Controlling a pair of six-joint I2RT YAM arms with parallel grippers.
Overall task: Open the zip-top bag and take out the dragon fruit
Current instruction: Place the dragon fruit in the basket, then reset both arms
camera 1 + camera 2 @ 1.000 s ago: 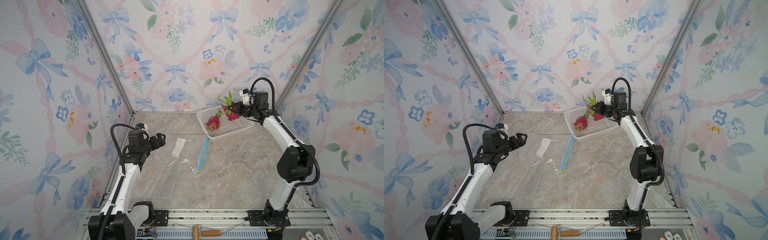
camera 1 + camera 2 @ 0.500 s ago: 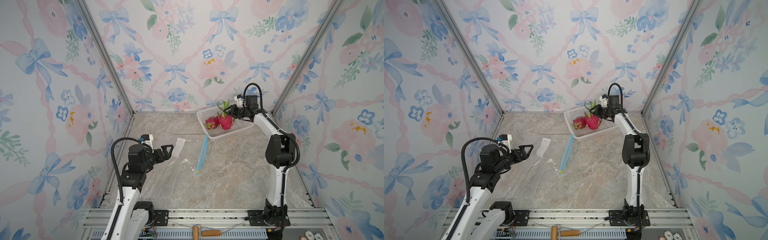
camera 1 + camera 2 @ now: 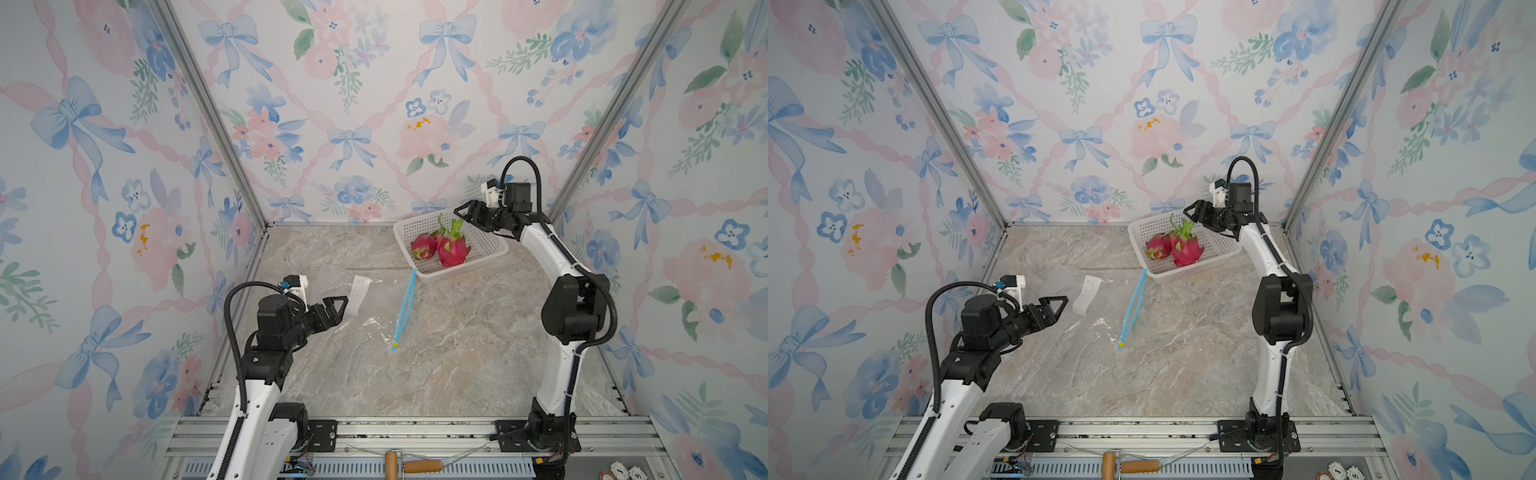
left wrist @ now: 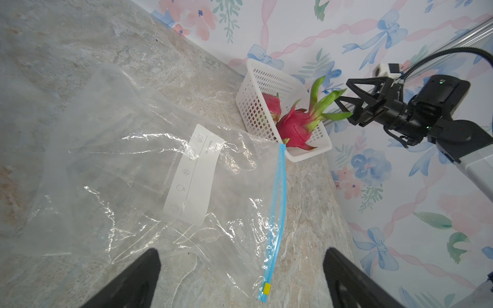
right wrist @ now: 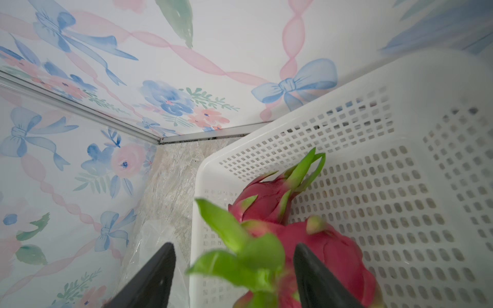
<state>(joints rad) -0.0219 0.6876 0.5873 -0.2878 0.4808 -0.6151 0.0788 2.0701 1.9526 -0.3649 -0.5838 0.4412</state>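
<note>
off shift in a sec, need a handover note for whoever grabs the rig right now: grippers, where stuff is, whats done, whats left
Left gripper: open, empty, hovering over the bag on the side away from its zip.
Right gripper: open, holding nothing, at the leaf tips of the big dragon fruit.
Bag: flat on the table, empty, blue zip strip parted.
White basket: holds the big dragon fruit and a smaller one.
Done: bag open, fruit out.
Left: probably only pulling both arms back.
</note>
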